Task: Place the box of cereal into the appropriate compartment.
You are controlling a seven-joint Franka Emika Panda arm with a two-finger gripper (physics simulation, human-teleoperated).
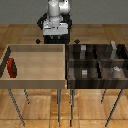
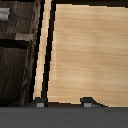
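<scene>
Wood floor all around, and two bins up on thin metal legs side by side. Big light-wood tray (image 1: 35,80) sits on the exterior view's left, dark four-cell bin (image 1: 70,75) right beside it. The box of cereal (image 1: 11,68) is standing upright at the tray's far left wall, nothing touching it, so honestly the job looks like it hasn't started. The gripper (image 1: 53,30) hangs behind the tray's back edge, well apart from the box. Wrist view looks down on bare tray floor with the dark bin wall alongside, and the fingertips (image 2: 88,101) poke in with a clear gap and nothing between them, so I'd call the claw spread and empty. The appropriate compartment (image 1: 114,52), the back cell with the tall pale slab, is at the opposite end. Still left: reach over, grab, carry across, drop.
</scene>
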